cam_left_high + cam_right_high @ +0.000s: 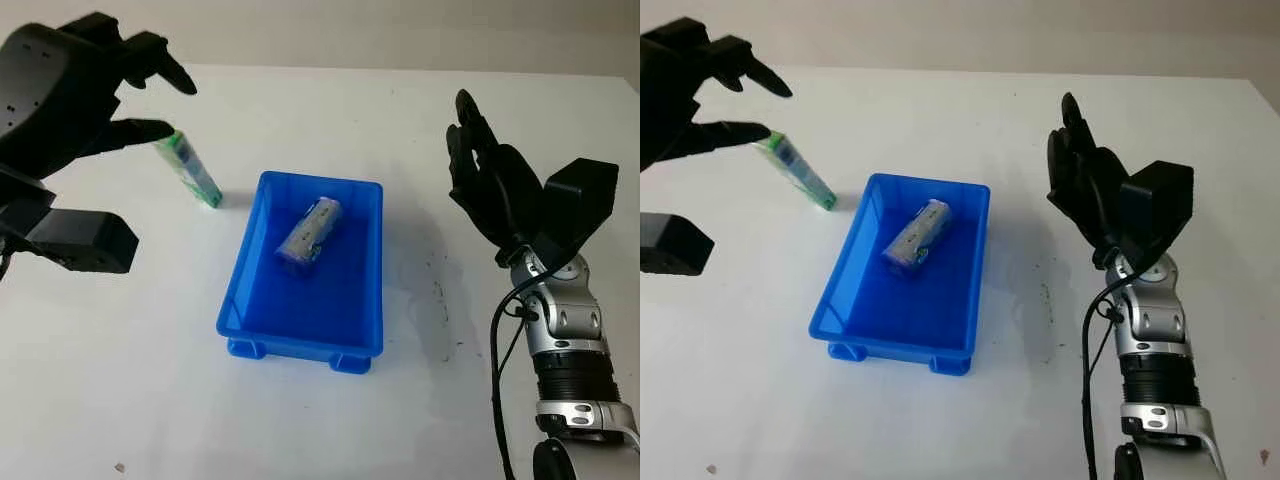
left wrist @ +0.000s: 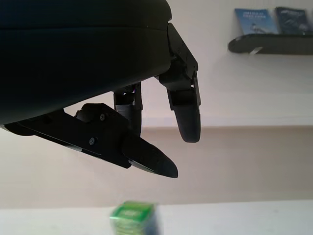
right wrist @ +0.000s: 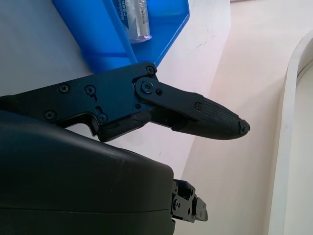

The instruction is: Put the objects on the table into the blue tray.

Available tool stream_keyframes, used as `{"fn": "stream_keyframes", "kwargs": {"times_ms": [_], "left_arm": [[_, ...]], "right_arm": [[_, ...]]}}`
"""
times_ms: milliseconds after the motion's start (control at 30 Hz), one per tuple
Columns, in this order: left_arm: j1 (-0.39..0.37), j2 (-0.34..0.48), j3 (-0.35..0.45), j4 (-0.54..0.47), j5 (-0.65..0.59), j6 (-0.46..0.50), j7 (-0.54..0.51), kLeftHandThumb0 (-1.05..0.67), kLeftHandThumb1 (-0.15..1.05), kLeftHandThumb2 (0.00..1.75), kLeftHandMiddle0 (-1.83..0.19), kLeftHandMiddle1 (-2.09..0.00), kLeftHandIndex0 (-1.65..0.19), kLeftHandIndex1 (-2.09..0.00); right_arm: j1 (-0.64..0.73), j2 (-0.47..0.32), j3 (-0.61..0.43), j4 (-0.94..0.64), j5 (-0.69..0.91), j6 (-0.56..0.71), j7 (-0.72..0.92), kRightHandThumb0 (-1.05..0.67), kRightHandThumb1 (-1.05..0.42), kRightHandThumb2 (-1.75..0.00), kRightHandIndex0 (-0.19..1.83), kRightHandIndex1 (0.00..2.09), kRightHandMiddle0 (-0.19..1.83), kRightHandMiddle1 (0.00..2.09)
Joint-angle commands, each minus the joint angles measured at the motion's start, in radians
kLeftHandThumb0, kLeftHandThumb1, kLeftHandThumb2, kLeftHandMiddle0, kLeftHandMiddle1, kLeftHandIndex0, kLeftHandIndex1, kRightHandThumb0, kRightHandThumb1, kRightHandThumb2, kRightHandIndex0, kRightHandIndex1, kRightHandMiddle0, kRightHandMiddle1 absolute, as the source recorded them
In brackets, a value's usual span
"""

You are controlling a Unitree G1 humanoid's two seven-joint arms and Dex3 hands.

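Observation:
A blue tray (image 1: 370, 262) sits mid-table with a clear wrapped packet (image 1: 309, 234) lying inside it, also seen as the packet (image 3: 131, 14) in the right wrist view. A green and white tube (image 1: 190, 170) stands upright on the table left of the tray; its green end (image 2: 134, 219) shows in the left wrist view. My left hand (image 1: 140, 95) hovers open just above and left of the tube, holding nothing. My right hand (image 1: 478, 165) is raised open to the right of the tray, holding nothing.
The white table (image 1: 120, 380) has faint dark scuffs (image 1: 438, 295) right of the tray. A wall shelf with books (image 2: 274, 29) shows in the left wrist view, far behind.

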Motion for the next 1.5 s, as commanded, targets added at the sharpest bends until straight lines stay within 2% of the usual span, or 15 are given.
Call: {"fn": "stream_keyframes", "kwargs": {"times_ms": [0, 67, 100, 300, 500, 600, 700, 767, 833, 933, 1067, 1133, 1267, 1467], "left_arm": [[0.017, -0.014, 0.011, -0.047, -0.015, -0.018, -0.013, -0.23, 0.93, 0.05, -0.45, -1.2, -0.45, -1.05], [0.023, -0.028, 0.001, -0.083, -0.013, -0.041, -0.019, -0.24, 0.93, 0.05, -0.51, -1.01, -0.46, -1.05], [0.025, -0.038, -0.006, -0.1, -0.008, -0.049, -0.022, -0.24, 0.94, 0.05, -0.55, -1.0, -0.47, -1.06], [0.014, -0.092, -0.058, -0.128, 0.0, -0.133, -0.076, -0.22, 0.96, 0.05, -0.43, -1.29, -0.41, -1.2], [0.002, -0.122, -0.064, -0.115, 0.026, -0.153, -0.092, -0.25, 0.94, 0.05, -0.41, -1.42, -0.39, -1.29], [0.023, -0.148, -0.046, -0.161, 0.033, -0.04, -0.14, -0.26, 0.96, 0.06, -0.39, -1.45, -0.37, -1.28], [0.065, -0.185, -0.025, -0.259, 0.095, 0.178, -0.223, -0.33, 0.98, 0.06, -0.38, -1.27, -0.28, -1.14], [0.089, -0.21, -0.019, -0.325, 0.144, 0.326, -0.29, -0.45, 1.03, 0.08, -0.41, -0.73, -0.22, -0.77], [0.107, -0.227, -0.02, -0.37, 0.185, 0.425, -0.329, -0.55, 1.04, 0.13, -0.42, -0.26, -0.21, -0.41], [0.13, -0.234, -0.023, -0.411, 0.219, 0.51, -0.375, -0.65, 1.05, 0.21, -0.23, -0.04, -0.07, -0.19], [0.134, -0.227, -0.043, -0.453, 0.285, 0.624, -0.496, -0.81, 1.05, 0.37, 0.05, -0.02, 0.12, -0.05], [0.125, -0.233, -0.056, -0.467, 0.34, 0.7, -0.574, -0.88, 1.05, 0.46, 0.13, -0.02, 0.17, -0.03], [0.118, -0.256, -0.069, -0.47, 0.417, 0.804, -0.634, -0.95, 1.05, 0.64, 0.12, -0.06, 0.14, -0.05], [0.134, -0.305, -0.102, -0.506, 0.547, 0.924, -0.705, -0.96, 1.05, 0.69, 0.02, -0.09, 0.07, -0.08]], "right_arm": [[0.004, -0.001, -0.002, 0.001, 0.005, -0.006, 0.001, -0.73, -1.05, -0.72, -0.19, 0.0, -0.19, 0.0], [0.004, -0.001, -0.002, 0.001, 0.004, -0.006, 0.001, -0.73, -1.05, -0.72, -0.19, 0.0, -0.19, 0.0], [0.004, 0.0, -0.002, 0.001, 0.004, -0.008, 0.0, -0.73, -1.05, -0.72, -0.19, 0.0, -0.19, 0.0], [0.007, 0.0, -0.002, -0.004, 0.009, -0.002, 0.005, -0.72, -1.05, -0.73, -0.19, 0.0, -0.19, 0.0], [0.014, -0.002, -0.004, -0.013, 0.008, -0.004, 0.002, -0.72, -1.05, -0.73, -0.19, 0.0, -0.19, 0.0], [0.014, -0.003, -0.004, -0.014, 0.009, -0.001, 0.003, -0.71, -1.05, -0.74, -0.19, 0.0, -0.19, 0.0], [0.013, -0.001, -0.002, -0.011, 0.01, -0.003, 0.004, -0.71, -1.05, -0.74, -0.19, 0.0, -0.19, 0.0], [0.012, 0.003, -0.002, -0.01, 0.01, -0.001, -0.001, -0.7, -1.05, -0.74, -0.19, 0.0, -0.19, 0.0], [0.01, 0.004, 0.0, -0.007, 0.008, -0.002, -0.003, -0.7, -1.05, -0.74, -0.19, 0.0, -0.19, 0.0], [0.006, 0.001, 0.003, 0.001, 0.005, -0.004, -0.001, -0.71, -1.05, -0.74, -0.19, 0.0, -0.19, 0.0], [0.004, -0.002, 0.005, 0.002, 0.003, -0.004, 0.003, -0.72, -1.05, -0.74, -0.19, 0.0, -0.19, 0.0], [0.003, -0.001, 0.005, -0.001, 0.003, -0.001, 0.003, -0.71, -1.05, -0.74, -0.19, 0.0, -0.19, 0.0], [0.002, -0.002, 0.004, 0.0, 0.005, 0.0, 0.004, -0.71, -1.05, -0.74, -0.19, 0.0, -0.19, 0.0], [-0.008, 0.003, 0.008, 0.008, 0.003, 0.002, 0.0, -0.71, -1.05, -0.74, -0.19, 0.0, -0.19, 0.0]]}}
